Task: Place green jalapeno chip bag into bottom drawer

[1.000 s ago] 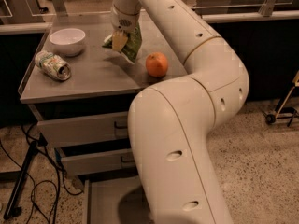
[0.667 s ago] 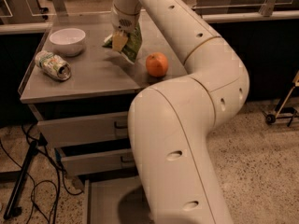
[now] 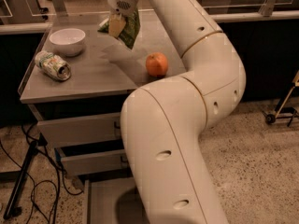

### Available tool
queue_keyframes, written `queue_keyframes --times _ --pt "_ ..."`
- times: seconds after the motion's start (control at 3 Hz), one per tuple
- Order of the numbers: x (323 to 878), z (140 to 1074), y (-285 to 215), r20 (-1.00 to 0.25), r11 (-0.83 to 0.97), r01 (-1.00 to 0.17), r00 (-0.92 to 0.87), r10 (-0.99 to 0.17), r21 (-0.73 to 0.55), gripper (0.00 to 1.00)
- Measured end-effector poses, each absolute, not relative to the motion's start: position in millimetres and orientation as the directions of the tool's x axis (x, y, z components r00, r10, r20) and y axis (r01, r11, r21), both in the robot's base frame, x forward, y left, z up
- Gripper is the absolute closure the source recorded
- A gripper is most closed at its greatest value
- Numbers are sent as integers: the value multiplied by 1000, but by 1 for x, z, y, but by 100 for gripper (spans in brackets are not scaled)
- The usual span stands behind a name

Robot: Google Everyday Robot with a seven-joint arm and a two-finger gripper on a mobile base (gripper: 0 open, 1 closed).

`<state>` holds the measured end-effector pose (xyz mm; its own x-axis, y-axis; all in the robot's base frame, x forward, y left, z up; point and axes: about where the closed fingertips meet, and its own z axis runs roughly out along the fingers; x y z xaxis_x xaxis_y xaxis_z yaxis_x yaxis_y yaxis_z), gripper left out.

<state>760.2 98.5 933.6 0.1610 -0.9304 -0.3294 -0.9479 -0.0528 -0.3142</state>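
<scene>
Change vs. a second ago: the end effector (image 3: 121, 14) now sits higher, up and left of the orange (image 3: 156, 64), and the bag (image 3: 125, 28) has risen with it. The orange, bowl (image 3: 67, 41) and can (image 3: 53, 65) have not shifted.

- End effector: clenched on the bag's top edge. The bag hangs below it, tilted, and appears clear of the table (image 3: 93, 73).
- Bag: in the air, up-left of the orange and not touching it.
- Bottom drawer (image 3: 105, 202): far below the orange, at the foot of the cart. It is pulled out with grey floor showing, and its right part is hidden by the arm (image 3: 205, 78).

Reading: the pick looks done and the lift is under way; transfer has not started. You need to carry the bag forward over the table edge and down past the two upper drawers. Watch that the dangling bag does not snag the table rim.
</scene>
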Motion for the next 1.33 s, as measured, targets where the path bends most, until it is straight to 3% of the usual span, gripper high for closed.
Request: queue_keyframes --times 0.67,1.33 --pt "717 955 91 -370 -34 -970 123 -921 -239 100" --pt "654 990 88 -404 -25 -969 126 -906 -246 100"
